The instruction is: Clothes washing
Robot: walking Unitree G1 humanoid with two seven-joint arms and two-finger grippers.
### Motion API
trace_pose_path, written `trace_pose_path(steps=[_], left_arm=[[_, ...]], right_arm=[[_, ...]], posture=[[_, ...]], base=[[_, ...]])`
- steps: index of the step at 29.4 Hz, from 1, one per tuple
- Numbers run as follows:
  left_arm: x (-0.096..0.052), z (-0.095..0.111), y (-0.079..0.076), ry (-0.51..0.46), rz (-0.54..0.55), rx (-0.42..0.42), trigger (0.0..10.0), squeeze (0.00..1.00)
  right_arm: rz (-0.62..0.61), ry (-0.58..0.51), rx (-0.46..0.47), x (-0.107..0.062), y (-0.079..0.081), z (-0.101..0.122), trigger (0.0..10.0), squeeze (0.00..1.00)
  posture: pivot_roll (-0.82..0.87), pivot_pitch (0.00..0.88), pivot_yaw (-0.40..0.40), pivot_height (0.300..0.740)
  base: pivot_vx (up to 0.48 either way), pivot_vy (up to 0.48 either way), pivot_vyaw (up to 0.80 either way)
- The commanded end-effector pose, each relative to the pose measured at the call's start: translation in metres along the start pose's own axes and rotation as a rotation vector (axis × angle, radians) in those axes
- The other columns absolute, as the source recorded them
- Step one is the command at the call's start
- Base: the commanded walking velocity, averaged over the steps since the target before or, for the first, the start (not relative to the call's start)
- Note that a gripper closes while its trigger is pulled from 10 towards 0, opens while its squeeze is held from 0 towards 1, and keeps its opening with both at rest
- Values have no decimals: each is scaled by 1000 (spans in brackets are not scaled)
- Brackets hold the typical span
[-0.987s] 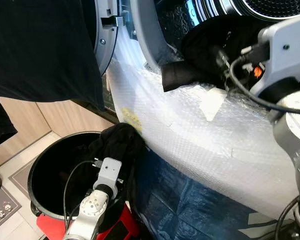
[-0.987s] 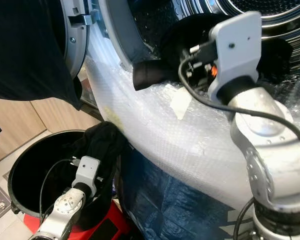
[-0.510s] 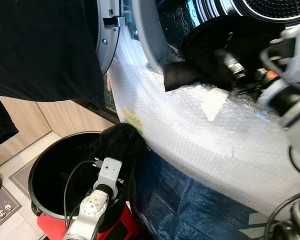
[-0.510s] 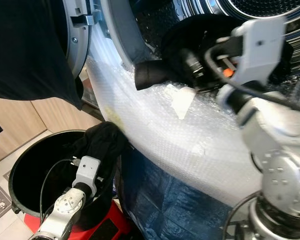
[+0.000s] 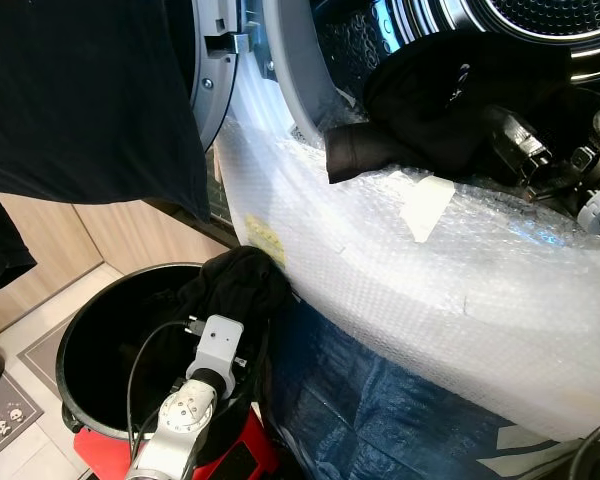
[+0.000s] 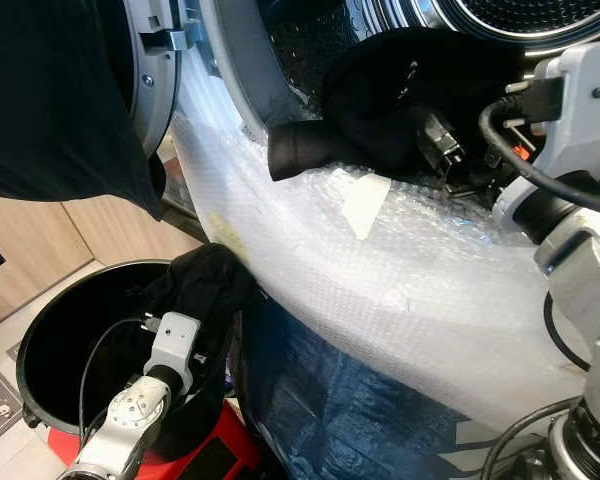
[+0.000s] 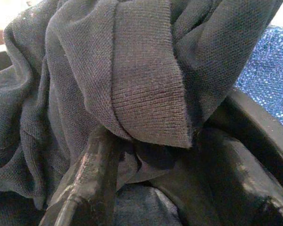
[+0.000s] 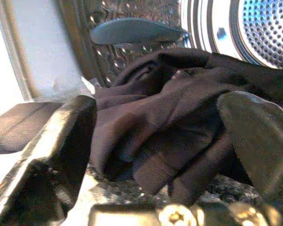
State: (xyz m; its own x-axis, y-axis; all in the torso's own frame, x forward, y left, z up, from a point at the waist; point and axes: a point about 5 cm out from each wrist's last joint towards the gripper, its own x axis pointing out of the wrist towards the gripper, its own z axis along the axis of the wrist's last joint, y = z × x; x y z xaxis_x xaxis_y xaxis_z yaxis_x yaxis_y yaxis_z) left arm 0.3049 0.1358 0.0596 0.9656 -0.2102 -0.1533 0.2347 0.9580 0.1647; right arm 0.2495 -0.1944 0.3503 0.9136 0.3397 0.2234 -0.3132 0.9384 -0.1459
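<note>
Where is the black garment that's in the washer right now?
The black garment lies in the washer drum's mouth, one sleeve hanging over the bubble wrap, directly ahead of the right gripper.

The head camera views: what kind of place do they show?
Most likely a laundry corner in a home. A washing machine stands open, dark clothes lying in its drum. A black basket with more clothes stands on the tiled floor beside wooden cabinets.
</note>
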Motion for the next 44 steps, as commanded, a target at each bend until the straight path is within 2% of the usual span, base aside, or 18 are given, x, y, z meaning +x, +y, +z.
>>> trace_pose_path(steps=[1, 5, 7, 10, 12, 19, 22, 25, 26, 27, 28, 29, 32, 35, 36, 37, 38, 44], left_arm=[[-1, -7, -6, 30, -34, 13, 10000, 0], [-1, -7, -6, 30, -34, 13, 10000, 0], [-1, -7, -6, 30, -35, 13, 10000, 0], [0, -6, -8, 28, -37, 11, 10000, 0], [1, -5, -9, 25, -37, 9, 10000, 0], [1, -6, -10, 26, -39, 9, 10000, 0], [0, -7, -9, 28, -32, 6, 10000, 0], [0, -7, -9, 29, -29, 4, 10000, 0], [0, -7, -9, 29, -29, 5, 10000, 0], [0, -7, -9, 29, -30, 5, 10000, 0], [0, -7, -9, 29, -30, 6, 10000, 0], [0, -7, -9, 29, -30, 5, 10000, 0], [0, -7, -8, 29, -26, 4, 10000, 0], [0, -7, -9, 28, -28, 4, 10000, 0], [0, -7, -9, 28, -29, 4, 10000, 0], [0, -7, -9, 29, -30, 4, 10000, 0], [0, -7, -10, 29, -31, 4, 10000, 0], [1, -6, -10, 25, -32, 2, 10000, 0]], right_arm=[[73, -77, -23, -6, 9, 10, 10000, 0], [131, -145, 1, -5, 18, 14, 10000, 0], [178, -224, 35, -4, 24, 18, 10000, 0], [297, -332, 76, -7, 44, 19, 10000, 0], [336, -339, 78, -6, 56, 9, 10000, 0], [152, -247, 59, 19, 56, -35, 10000, 0], [118, -259, -22, 25, 60, -42, 10000, 0], [89, -307, -20, 29, 64, -42, 10000, 0], [90, -317, -17, 30, 66, -42, 10000, 153], [91, -326, -19, 31, 68, -42, 10000, 153], [92, -330, -23, 32, 69, -43, 10000, 471], [96, -330, -27, 32, 71, -43, 10000, 1000], [110, -347, -58, 34, 77, -46, 10000, 1000], [60, -381, -124, 36, 81, -49, 10000, 1000], [51, -383, -140, 37, 84, -52, 10000, 863], [47, -384, -148, 38, 86, -54, 10000, 863], [48, -386, -155, 39, 90, -57, 10000, 0], [16, -423, -198, 45, 103, -63, 10000, 0]], posture=[[-33, 121, -15, 740], [-32, 120, -14, 740], [-32, 120, -14, 740], [-30, 117, -16, 740], [-22, 114, -17, 740], [-21, 112, -15, 740], [-8, 112, -19, 740], [-2, 111, -19, 740], [-2, 111, -19, 740], [-2, 111, -19, 740], [-2, 111, -19, 740], [-2, 111, -19, 740], [1, 106, -19, 740], [0, 107, -19, 740], [-4, 104, -18, 740], [-4, 104, -18, 740], [-3, 106, -18, 740], [5, 107, -18, 740]], base=[[0, 0, 0], [0, 0, 0], [0, 0, 0], [0, 0, 0], [0, 0, 0], [0, 0, 0], [0, 0, 0], [0, 0, 0], [0, 0, 0], [0, 0, 0], [0, 0, 0], [0, 0, 0], [0, 0, 0], [0, 0, 0], [0, 0, 0], [0, 0, 0], [0, 0, 0], [0, 0, 0]])
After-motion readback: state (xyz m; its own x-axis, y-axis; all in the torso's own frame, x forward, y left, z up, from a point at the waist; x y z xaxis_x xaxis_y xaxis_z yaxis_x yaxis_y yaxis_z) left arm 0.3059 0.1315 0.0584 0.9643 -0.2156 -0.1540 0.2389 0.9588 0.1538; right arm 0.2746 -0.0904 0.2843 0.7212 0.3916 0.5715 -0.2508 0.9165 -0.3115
